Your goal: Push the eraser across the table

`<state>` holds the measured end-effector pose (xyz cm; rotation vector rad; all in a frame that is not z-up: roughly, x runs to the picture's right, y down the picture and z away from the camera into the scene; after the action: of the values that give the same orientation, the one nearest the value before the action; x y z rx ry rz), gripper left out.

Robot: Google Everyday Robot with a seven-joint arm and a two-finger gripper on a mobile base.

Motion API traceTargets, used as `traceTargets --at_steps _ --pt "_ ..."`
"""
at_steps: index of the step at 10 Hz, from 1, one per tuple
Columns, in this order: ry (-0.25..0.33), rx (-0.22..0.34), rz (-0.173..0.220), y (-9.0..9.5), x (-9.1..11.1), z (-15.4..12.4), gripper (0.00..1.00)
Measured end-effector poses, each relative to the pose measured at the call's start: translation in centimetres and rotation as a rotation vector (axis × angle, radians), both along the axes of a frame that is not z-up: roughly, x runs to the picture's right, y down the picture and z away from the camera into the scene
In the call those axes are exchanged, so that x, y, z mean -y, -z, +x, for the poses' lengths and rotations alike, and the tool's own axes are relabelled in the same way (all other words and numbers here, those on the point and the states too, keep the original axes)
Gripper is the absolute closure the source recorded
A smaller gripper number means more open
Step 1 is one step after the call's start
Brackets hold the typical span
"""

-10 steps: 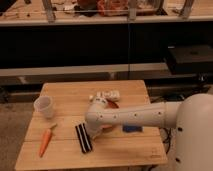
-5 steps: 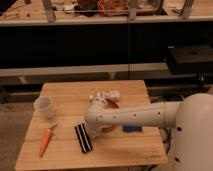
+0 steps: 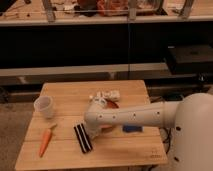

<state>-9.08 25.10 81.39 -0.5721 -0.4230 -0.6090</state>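
The gripper point(image 3: 93, 130) sat low over the table point(image 3: 125, 151), tucked under the rounded end of the white arm point(image 3: 135, 116) that reached in from the right. I could not tell whether it was wide or narrow, or holding anything. Just to its left lay the eraser point(image 3: 83, 138), near the front edge, its long side running roughly front to back; whether the two touched I could not tell. Further left lay a carrot point(image 3: 45, 141), with a white cup point(image 3: 44, 107) behind it. A small blue rectangle point(image 3: 132, 129) lay right of the arm's end. Behind the arm were some small white things point(image 3: 108, 94) and something red point(image 3: 112, 104).
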Motion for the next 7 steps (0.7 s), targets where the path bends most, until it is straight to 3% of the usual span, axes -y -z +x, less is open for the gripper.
traceTargets --at_steps 7 --pt "0.008 0.012 0.004 -0.11 -0.04 -0.38 1.0"
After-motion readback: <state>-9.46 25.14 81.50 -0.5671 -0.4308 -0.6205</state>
